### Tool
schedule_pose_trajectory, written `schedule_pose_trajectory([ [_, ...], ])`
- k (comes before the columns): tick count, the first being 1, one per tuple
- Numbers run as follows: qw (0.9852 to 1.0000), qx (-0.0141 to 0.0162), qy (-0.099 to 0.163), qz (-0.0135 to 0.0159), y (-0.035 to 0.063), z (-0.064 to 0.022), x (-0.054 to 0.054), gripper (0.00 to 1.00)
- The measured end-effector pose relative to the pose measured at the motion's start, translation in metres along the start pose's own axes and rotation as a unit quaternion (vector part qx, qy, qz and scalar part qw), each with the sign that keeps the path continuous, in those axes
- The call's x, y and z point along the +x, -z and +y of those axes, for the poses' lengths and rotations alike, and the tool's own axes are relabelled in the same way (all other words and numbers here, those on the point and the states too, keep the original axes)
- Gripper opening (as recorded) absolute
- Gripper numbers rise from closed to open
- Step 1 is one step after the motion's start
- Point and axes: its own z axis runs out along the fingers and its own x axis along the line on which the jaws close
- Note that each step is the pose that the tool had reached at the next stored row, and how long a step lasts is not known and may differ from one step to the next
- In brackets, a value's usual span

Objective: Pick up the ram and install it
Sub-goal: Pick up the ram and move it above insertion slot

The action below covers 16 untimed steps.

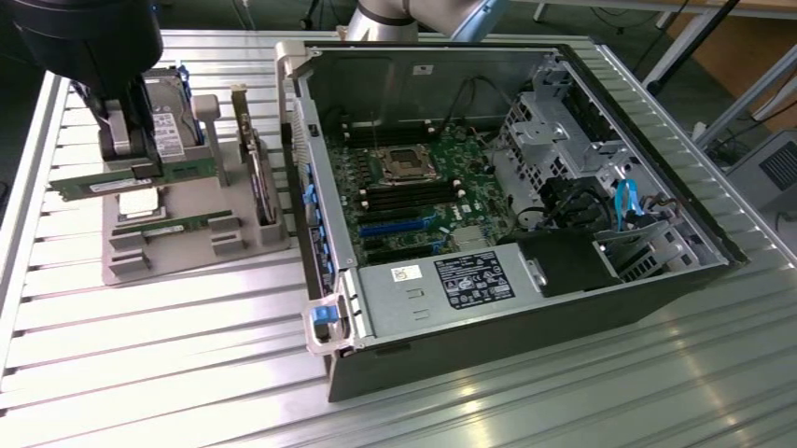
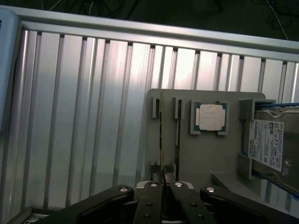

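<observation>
**Green, narrow circuit-board ram [image 2: 161,140], thinly pinched**

The black two-fingered hand [image 2: 162,179] is closed on its edge as it hangs above the grey slotted holder [image 2: 215,154], upper left of the exterior view. So slim a hold may let it tilt or slip; the second green stick [image 2: 178,130] just beside could snag. Farther off, the open black computer case [image 1: 524,341].

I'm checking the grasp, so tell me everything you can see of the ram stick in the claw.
The ram is a long, thin green circuit board with a pale label, hanging with a long edge down. The claw is shut on it near its middle, clamping both flat faces. It is above the grey holder on the slatted table, next to the silver processor and a second green stick. It is clear of its slot.
</observation>
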Motion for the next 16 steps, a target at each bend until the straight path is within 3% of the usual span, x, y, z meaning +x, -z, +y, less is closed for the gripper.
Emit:
schedule_pose_trajectory([
  [16,1.0000,0.0000,0.000,0.0002,0.0235,0.0010,0.000,0.12],
])
